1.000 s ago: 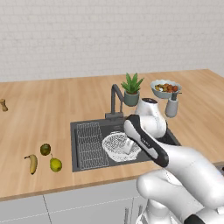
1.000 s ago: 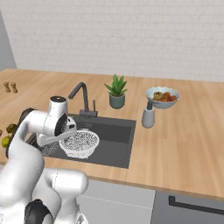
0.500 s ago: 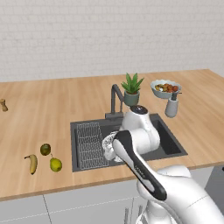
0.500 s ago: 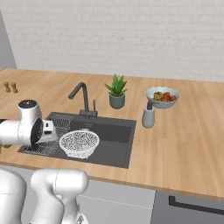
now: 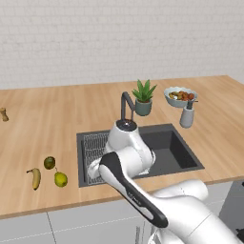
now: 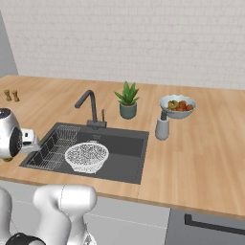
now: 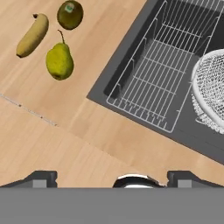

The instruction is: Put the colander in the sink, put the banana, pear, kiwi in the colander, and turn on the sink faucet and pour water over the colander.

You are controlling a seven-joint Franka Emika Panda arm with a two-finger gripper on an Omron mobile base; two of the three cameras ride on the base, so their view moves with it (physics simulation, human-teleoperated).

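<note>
In the hand view my gripper (image 7: 113,178) is open and empty, hanging over the wooden counter just off the sink's (image 7: 188,139) left corner. The yellow banana (image 7: 33,35), the dark kiwi (image 7: 70,14) and the yellow-green pear (image 7: 59,61) lie together on the counter ahead of it, apart from the fingers. The white perforated colander (image 6: 86,156) sits upright inside the dark sink (image 6: 124,153), beside the wire rack (image 6: 55,146). The faucet (image 6: 88,103) stands behind the basin with no stream showing. From the left base view, the banana (image 5: 35,177), kiwi (image 5: 49,162) and pear (image 5: 60,179) lie left of the sink (image 5: 171,147).
A potted plant (image 6: 127,100), a bowl of red-orange fruit (image 6: 177,105) and a grey soap dispenser (image 6: 162,127) stand behind and right of the sink. Two small shakers (image 6: 11,95) stand at the far left. My own arm hides the colander in the left base view.
The arm has swung left, from above the colander in the sink to the counter at the sink's left corner. The gripper stayed open. The colander and fruit have not moved.
</note>
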